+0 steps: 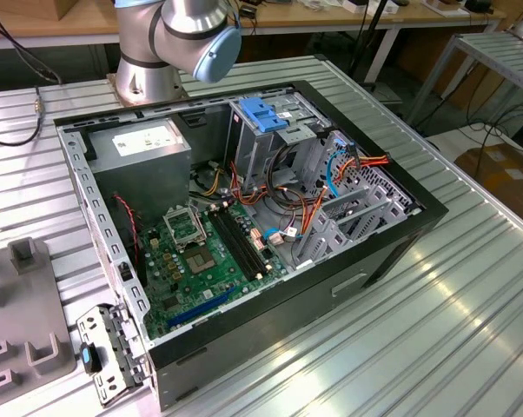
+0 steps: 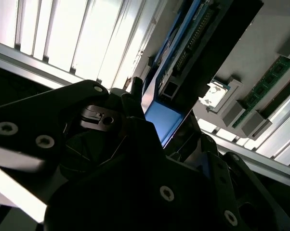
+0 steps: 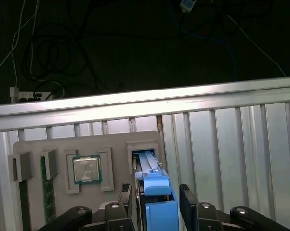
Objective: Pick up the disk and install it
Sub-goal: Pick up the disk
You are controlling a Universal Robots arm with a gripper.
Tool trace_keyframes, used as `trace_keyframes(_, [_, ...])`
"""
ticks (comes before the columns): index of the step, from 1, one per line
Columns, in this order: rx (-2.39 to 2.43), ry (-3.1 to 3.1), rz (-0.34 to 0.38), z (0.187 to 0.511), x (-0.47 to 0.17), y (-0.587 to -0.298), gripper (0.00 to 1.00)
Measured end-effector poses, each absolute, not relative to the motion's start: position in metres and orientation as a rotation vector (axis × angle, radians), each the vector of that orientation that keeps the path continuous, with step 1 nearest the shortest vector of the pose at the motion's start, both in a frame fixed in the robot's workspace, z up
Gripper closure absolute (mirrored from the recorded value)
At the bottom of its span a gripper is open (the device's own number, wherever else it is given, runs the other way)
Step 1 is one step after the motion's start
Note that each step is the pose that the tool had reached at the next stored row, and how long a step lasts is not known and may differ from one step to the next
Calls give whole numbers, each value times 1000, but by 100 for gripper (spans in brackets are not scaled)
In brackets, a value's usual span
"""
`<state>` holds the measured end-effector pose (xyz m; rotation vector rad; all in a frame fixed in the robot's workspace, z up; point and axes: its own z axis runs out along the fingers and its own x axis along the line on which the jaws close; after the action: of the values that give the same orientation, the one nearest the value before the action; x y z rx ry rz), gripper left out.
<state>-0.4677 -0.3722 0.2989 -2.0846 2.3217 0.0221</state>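
Note:
The disk point(image 3: 157, 185) stands on edge in a slot of a grey fixture tray point(image 3: 117, 142), its bright blue bracket facing the camera in the first wrist view. My gripper point(image 3: 157, 193) straddles it, one dark finger point(image 3: 127, 198) on each side of the bracket with a gap between, and it is not yet shut on the disk. In the second wrist view the disk point(image 2: 183, 53) runs away from the dark gripper body, showing its connector edge and a blue bracket face point(image 2: 162, 118). Its label is hidden.
The open computer case point(image 1: 79, 191) lies on the slatted aluminium table point(image 1: 435, 313), with a drive cage and blue tab point(image 1: 261, 113) at its back. The arm's base point(image 1: 170, 43) stands behind it. The tray also holds a processor point(image 3: 86, 169) and a memory stick point(image 3: 47, 187).

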Motion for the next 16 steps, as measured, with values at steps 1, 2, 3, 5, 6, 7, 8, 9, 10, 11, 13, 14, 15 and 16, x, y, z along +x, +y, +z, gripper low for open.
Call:
trace_keyframes(1, [-2085,2322,22,299,-468,-372,49])
trace_keyframes(2, [-2085,2322,22,298,-468,-372,49])
trace_keyframes(3, [-2085,2322,22,298,-468,-372,49])
trace_keyframes(5, [-2085,2322,22,298,-468,-372,49])
trace_keyframes(6, [-2085,2322,22,297,-468,-372,49])
trace_keyframes(7, [-2085,2322,22,297,-468,-372,49])
trace_keyframes(8, [-2085,2322,22,297,-468,-372,49])
trace_keyframes(9, [-2084,2322,22,297,-468,-372,49])
trace_keyframes(10, [-2085,2322,22,296,-468,-372,49])
trace_keyframes(11, [-2085,2322,22,296,-468,-372,49])
trace_keyframes(13, [-2085,2322,22,296,-468,-372,49])
trace_keyframes(14, [-2085,2322,22,296,-468,-372,49])
trace_keyframes(15, [-2085,2322,22,296,-468,-372,49])
trace_keyframes(16, [-2085,2322,22,296,-468,-372,49])
